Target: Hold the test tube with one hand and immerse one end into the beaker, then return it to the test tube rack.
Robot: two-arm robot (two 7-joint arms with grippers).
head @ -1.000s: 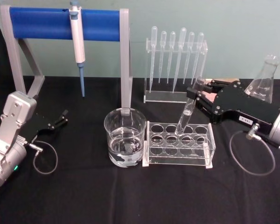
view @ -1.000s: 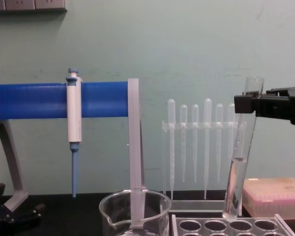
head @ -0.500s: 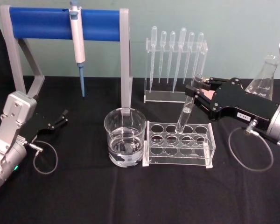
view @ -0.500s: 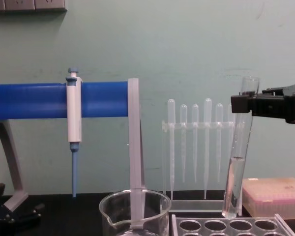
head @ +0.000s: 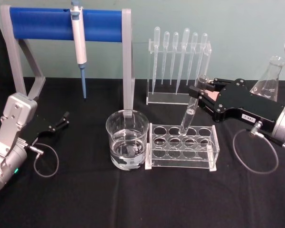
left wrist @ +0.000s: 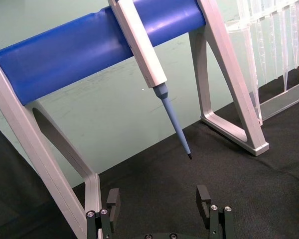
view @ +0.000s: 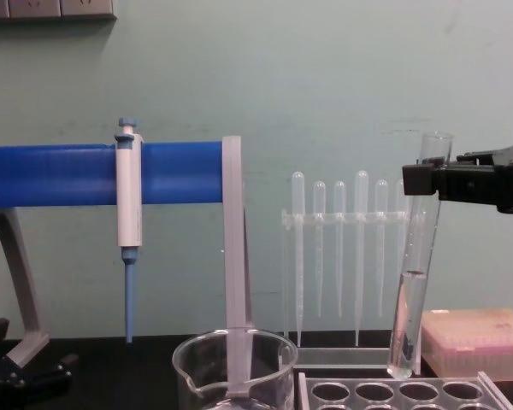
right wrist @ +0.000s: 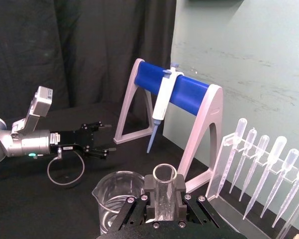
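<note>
The test tube point(head: 189, 114) is a long clear glass tube with some clear liquid in its lower part. It hangs tilted, its round end just above a back hole of the clear rack point(head: 183, 147). My right gripper point(head: 198, 90) is shut on the tube near its rim. From the chest, the tube point(view: 419, 239) hangs from the right gripper point(view: 421, 181) over the rack. The right wrist view looks down the open tube point(right wrist: 164, 175). The beaker point(head: 127, 140) holds water and stands left of the rack, apart from the tube. My left gripper point(head: 61, 121) rests open at the far left.
A blue-barred stand point(head: 66, 24) carries a hanging pipettor point(head: 79, 42) behind the beaker. A clear holder of plastic pipettes point(head: 178, 66) stands behind the rack. A glass flask point(head: 268, 85) is at the back right. A pink box point(view: 479, 342) sits right of the rack.
The right gripper has shifted slightly left, leaving the test tube more upright over the rack. The left arm has not moved.
</note>
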